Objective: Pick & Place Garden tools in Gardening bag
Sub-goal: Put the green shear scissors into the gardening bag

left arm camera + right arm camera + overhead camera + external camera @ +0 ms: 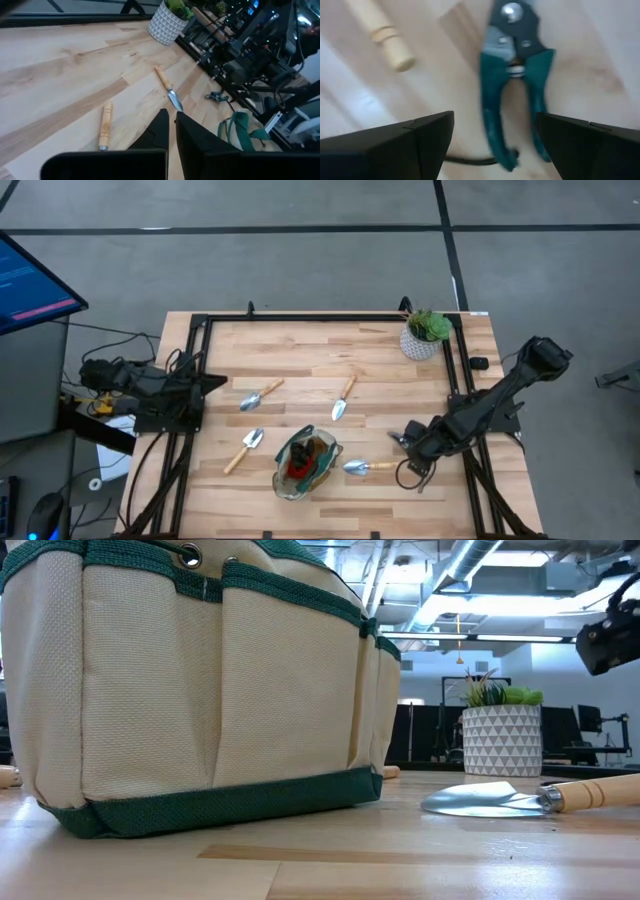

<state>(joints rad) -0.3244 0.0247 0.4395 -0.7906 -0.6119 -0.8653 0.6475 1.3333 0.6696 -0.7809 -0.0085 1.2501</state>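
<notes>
The beige gardening bag [307, 463] with green trim stands near the table's front edge; a red item [297, 469] shows inside it. Several trowels lie flat on the wood: two behind the bag [262, 395] [343, 398], one to its left [243, 450] and one to its right [368, 467]. The green-black pruning shears [515, 85] lie flat on the table. My right gripper [495, 130] hangs open above them, pointing down, one finger to each side of the handles and clear of them. My left gripper [170, 127] is shut on nothing, drawn back at the table's left edge.
A green plant in a white patterned pot [425, 335] stands at the far right corner. A black rail frame [330, 317] runs round the table. The right trowel's wooden handle end [385, 35] lies close beside the shears. Bare wood lies between the two far trowels and the pot.
</notes>
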